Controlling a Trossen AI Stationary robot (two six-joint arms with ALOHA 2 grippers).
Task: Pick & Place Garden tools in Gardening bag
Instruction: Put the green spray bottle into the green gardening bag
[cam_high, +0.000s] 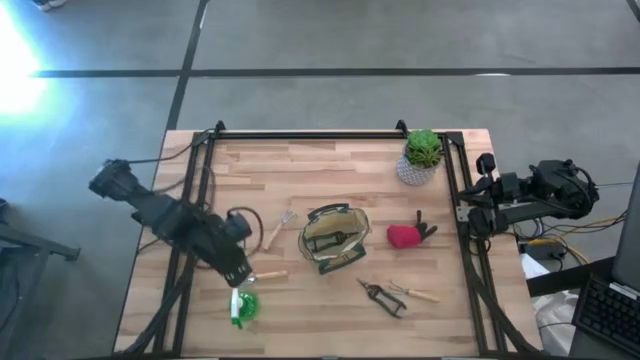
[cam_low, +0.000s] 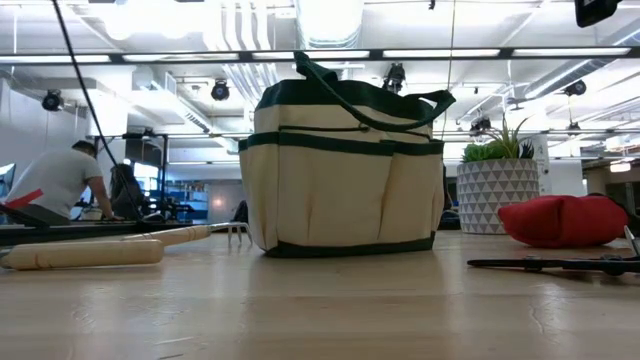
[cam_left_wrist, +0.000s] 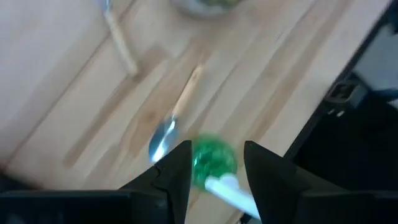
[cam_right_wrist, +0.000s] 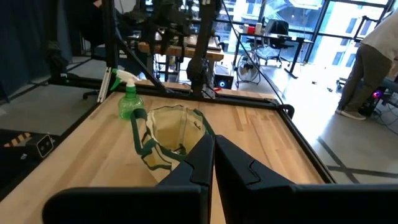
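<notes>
At lower left, the green spray bottle (cam_high: 243, 306) is still below the part-open left gripper (cam_left_wrist: 216, 163) and could be knocked over if off-centre.

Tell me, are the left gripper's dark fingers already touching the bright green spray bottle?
No. In the left wrist view the fingers are still above and short of the green spray bottle. The left gripper is partly open.

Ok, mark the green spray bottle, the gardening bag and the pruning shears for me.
green spray bottle (cam_high: 243, 306): high view, on its round green body.
gardening bag (cam_high: 352, 222): high view, on the dark green rim at its right side.
pruning shears (cam_high: 385, 298): high view, on the black handles.
</notes>
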